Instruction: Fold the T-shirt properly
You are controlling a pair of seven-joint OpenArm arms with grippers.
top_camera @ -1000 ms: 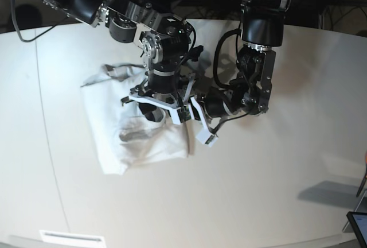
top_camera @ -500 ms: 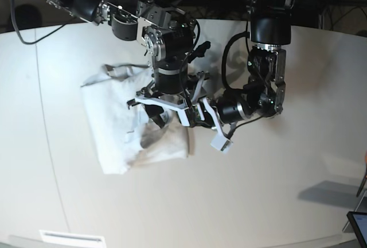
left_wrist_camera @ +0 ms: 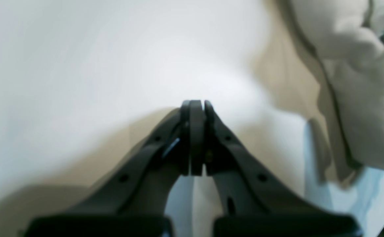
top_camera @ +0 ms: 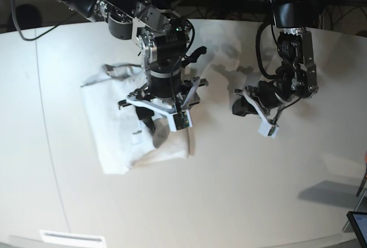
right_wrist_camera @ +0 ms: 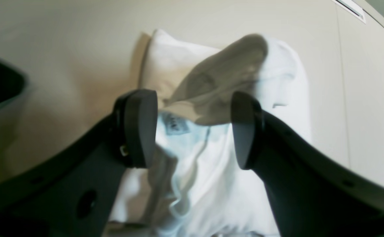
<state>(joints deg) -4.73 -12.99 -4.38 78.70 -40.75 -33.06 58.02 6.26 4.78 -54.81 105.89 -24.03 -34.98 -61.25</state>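
White T-shirt (top_camera: 123,136), partly folded on the tabletop (top_camera: 241,190): thin, limp, light cloth that will sag and wrinkle when you lift it. Right gripper (right_wrist_camera: 192,131) hovers above it, jaws apart, empty; left gripper (left_wrist_camera: 195,108) closed on nothing, beside it. Pinch a hemmed edge, seemingly near the label

Soft, matt, wrinkled white cloth T-shirt (top_camera: 123,136) on smooth, faintly glossy pale counter (top_camera: 241,190); matt black plastic jaws.

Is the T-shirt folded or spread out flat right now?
Partly folded: the T-shirt lies bunched in a rumpled rectangle, layers overlapping, one flap raised between the open right claw.
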